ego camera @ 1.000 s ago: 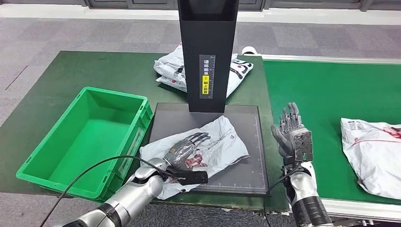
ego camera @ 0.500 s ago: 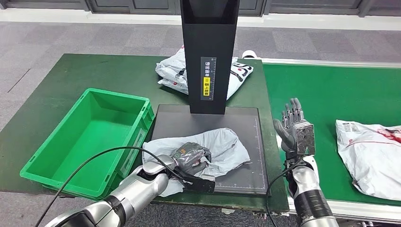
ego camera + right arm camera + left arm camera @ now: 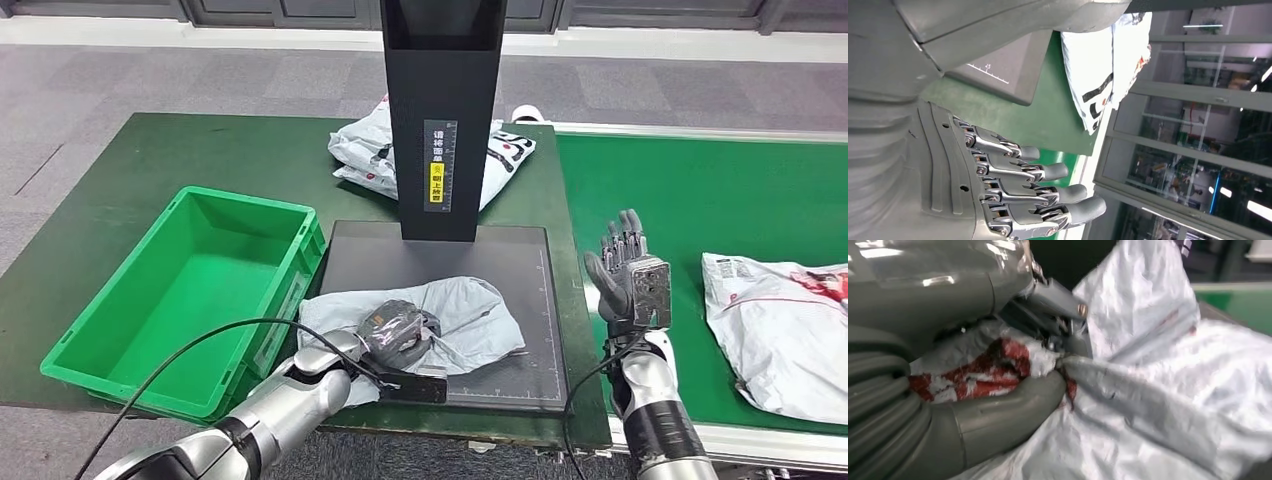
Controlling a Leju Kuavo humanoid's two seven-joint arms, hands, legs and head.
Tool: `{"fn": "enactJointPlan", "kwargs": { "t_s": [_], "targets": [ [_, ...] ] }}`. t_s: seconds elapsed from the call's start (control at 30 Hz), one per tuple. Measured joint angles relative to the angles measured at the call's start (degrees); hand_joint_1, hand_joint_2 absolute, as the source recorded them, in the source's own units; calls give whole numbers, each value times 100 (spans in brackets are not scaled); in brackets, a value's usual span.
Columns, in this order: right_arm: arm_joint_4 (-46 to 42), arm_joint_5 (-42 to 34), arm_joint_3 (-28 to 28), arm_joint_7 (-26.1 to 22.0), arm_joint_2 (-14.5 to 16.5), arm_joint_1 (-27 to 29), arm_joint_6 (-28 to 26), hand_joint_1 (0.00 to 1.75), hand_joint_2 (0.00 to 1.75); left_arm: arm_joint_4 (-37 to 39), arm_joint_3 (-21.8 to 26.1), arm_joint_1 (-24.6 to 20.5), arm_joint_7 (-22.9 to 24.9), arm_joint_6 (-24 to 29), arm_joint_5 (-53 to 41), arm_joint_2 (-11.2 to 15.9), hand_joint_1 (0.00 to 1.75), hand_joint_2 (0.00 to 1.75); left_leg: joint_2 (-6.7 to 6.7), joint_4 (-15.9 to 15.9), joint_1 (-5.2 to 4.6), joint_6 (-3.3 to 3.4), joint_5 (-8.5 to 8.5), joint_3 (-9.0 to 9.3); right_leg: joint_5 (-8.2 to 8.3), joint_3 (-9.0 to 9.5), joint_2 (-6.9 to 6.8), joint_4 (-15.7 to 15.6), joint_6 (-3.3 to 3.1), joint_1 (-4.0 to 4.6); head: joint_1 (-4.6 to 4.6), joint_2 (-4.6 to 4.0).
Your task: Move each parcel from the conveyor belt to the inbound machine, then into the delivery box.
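Floor: grey carpet tiles run past the far edge of the green table (image 3: 170, 160), with glass-fronted doors along the back wall.
Inbound machine: its dark flat platform (image 3: 500, 270) sits mid-table, its black upright column (image 3: 440, 100) standing at the platform's far edge; the far half and right side of the platform lie bare.
Parcel in play: a crumpled grey parcel (image 3: 450, 320) lies on the near-left part of the platform, its near-left corner hanging over the platform edge toward the robot.
Left robot hand: the left robot hand (image 3: 400, 333) is clamped on that parcel, fingers curled into a bunched fold; the wrist view shows thumb and fingers (image 3: 998, 410) pinching red-printed plastic (image 3: 993, 370).
Delivery box: the green delivery box (image 3: 120, 350) stands just left of the platform, its right rim almost touching the platform's left edge, top open.
Right robot hand: the right robot hand (image 3: 625, 270) is raised over the seam between table and conveyor belt (image 3: 700, 200), fingers straight and apart, holding nothing, with free space all round.
Waiting parcel: a white parcel (image 3: 780, 330) lies on the belt at the right, well apart from the right robot hand.
Far side: white bags (image 3: 365, 150) are piled behind the column, near the table's far edge.
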Motion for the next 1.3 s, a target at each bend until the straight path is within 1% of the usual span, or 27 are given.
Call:
{"fn": "enactJointPlan", "kwargs": {
  "t_s": [0.1,0.17,0.3,0.47,0.5,0.57,0.63,0.7,0.73,0.83,0.93,0.97,1.0,1.03,1.1,1.17,1.23,1.3],
  "targets": [
    [28,5,-2,14,0,0,24,0,175,-264,292,-10,300,895,-23,74,175,175,2,1,1,-5,14,-28,13,-34,7,3,-7,1,-1,1],
    [67,33,-2,14,1,-9,17,0,175,-504,481,-66,498,1286,-136,134,175,175,-2,1,2,-5,22,-45,16,-48,3,5,-8,2,-1,0],
    [143,55,-2,5,9,-32,-13,0,175,-871,705,-128,649,1354,-273,212,175,175,-5,1,2,-4,21,-53,15,-54,2,7,-8,2,-1,0],
    [187,55,-2,3,10,-42,-20,0,175,-1062,806,-119,677,1369,-325,253,175,175,-5,1,1,-3,20,-73,15,-72,2,6,-8,0,-1,0],
    [193,59,-2,7,11,-46,-12,0,175,-1121,836,-102,773,1443,-439,265,175,175,-5,1,1,-3,20,-76,15,-76,2,6,-8,0,0,-1],
    [221,81,-2,20,15,-61,25,0,175,-1448,1019,-35,1320,1841,-1158,319,175,175,0,2,1,-4,21,-85,19,-86,5,7,-8,2,0,-1],
    [290,109,-2,46,20,-90,59,0,175,-1923,1385,-58,2106,2314,-2515,438,175,175,4,2,4,-7,24,-94,23,-96,7,7,-8,5,1,0],
    [372,138,-2,88,25,-121,56,0,175,-2312,1766,-173,2593,2493,-3596,636,175,175,8,1,5,-11,26,-93,24,-99,12,8,-9,6,0,0],
    [402,151,-2,104,27,-131,45,0,175,-2475,1936,-205,2704,2513,-3816,746,175,175,10,0,5,-12,26,-91,24,-100,16,9,-10,7,-2,-1],
    [437,168,-2,123,24,-130,16,0,175,-2867,2449,-156,2744,2515,-3782,1057,175,175,21,-1,5,-20,28,-89,26,-105,29,10,-15,15,-2,-1],
    [437,170,-4,156,7,-109,7,0,175,-3262,2960,54,2661,2515,-3738,1283,175,175,24,-3,7,-24,29,-89,24,-108,36,11,-20,18,-1,-1],
    [435,167,-9,179,1,-103,0,0,175,-3377,3090,130,2774,2515,-3789,1367,175,175,24,-4,8,-24,29,-90,23,-110,37,11,-21,18,1,0],
    [429,162,-16,202,-2,-94,-7,0,175,-3449,3146,187,3055,2515,-3845,1476,175,175,25,-4,9,-25,28,-90,22,-112,37,12,-22,17,1,1],
    [414,158,-33,227,-4,-79,-11,0,175,-3473,3137,220,3470,2514,-3901,1636,175,175,26,-4,10,-26,27,-91,22,-114,39,12,-22,16,1,1],
    [355,162,-90,273,-4,-23,-7,0,175,-3366,2948,224,4370,2514,-3934,1969,175,175,29,-4,10,-28,26,-91,22,-117,43,12,-22,15,-1,1],
    [273,185,-164,317,-4,56,9,0,175,-3195,2726,219,5011,2514,-3938,2265,175,175,27,-4,10,-28,26,-92,22,-118,42,12,-22,15,0,0],
    [181,211,-232,337,-4,135,39,0,175,-3015,2490,221,5420,2514,-3943,2519,175,175,23,-4,10,-28,26,-94,22,-117,37,12,-22,14,1,0],
    [102,228,-280,346,-2,197,61,0,175,-2836,2298,225,5588,2513,-3945,2699,175,175,24,-4,10,-28,26,-95,22,-117,38,11,-22,12,0,-1]
  ]
}}
